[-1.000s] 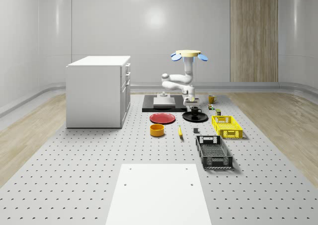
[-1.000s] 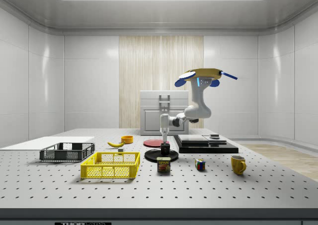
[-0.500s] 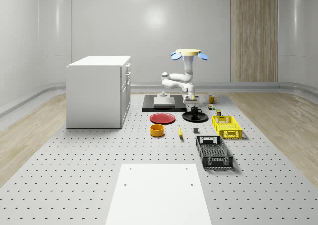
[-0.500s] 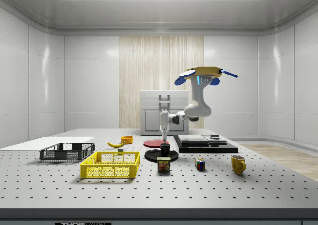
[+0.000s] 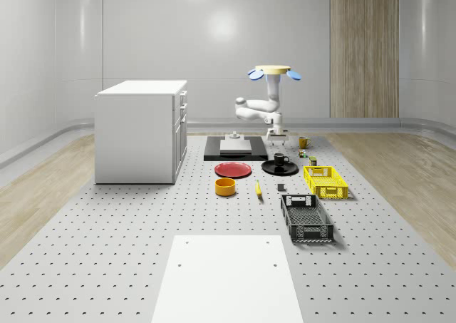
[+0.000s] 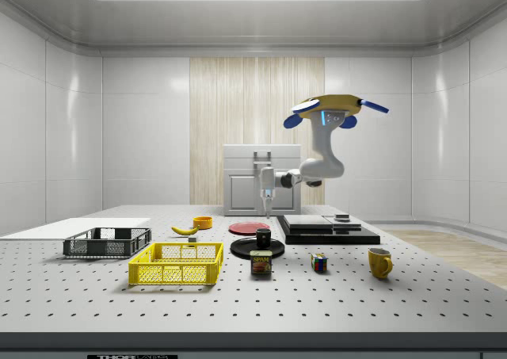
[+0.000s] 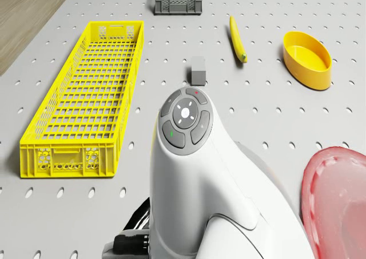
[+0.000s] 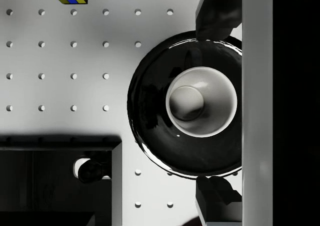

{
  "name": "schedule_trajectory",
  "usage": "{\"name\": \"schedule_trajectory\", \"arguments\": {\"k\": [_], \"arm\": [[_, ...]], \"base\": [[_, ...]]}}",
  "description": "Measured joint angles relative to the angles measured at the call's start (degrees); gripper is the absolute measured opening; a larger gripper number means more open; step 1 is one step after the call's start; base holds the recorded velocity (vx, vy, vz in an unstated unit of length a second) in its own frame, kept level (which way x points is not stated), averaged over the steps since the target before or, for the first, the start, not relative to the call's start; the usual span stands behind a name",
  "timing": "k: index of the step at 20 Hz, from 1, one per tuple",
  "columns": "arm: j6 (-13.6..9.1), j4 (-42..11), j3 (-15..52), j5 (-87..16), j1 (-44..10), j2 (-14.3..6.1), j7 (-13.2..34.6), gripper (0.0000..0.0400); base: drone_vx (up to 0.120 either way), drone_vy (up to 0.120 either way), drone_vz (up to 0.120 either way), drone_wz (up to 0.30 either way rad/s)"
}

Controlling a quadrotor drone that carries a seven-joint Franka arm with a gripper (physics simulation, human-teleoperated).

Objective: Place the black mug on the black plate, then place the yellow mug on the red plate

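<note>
Black mug [image 8: 201,102] sits on the black plate [image 8: 150,111]; gripper [image 8: 216,106] open, empty, directly above, drone [image 6: 331,109] hovering over the table. Yellow mug [image 6: 380,261] sits well apart from the red plate [image 5: 233,169]. Risk: a long carry, so an off-centre grasp on it could slip or tip.

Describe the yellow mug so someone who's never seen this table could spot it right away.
Start at the long yellow crate near the side view's front edge and look along the table toward the side view's right, past the Spam can and the colourful puzzle cube. The yellow mug stands alone there, upright on the bare table: the only yellow cup, not on any plate.
</note>
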Motion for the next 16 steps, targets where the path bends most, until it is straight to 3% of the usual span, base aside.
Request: {"name": "schedule_trajectory", "arguments": {"k": [4, 16], "arm": [[0.1, 0.0, 0.2, 0.2, 0.0, -0.1, 0.0, 0.0399], [0.4, 0.0, 0.3, 0.4, -0.1, -0.5, 0.1, 0.0400]], "base": [[-0.020, 0.030, 0.000, 0.000], [-0.120, 0.120, 0.017, 0.000]]}}
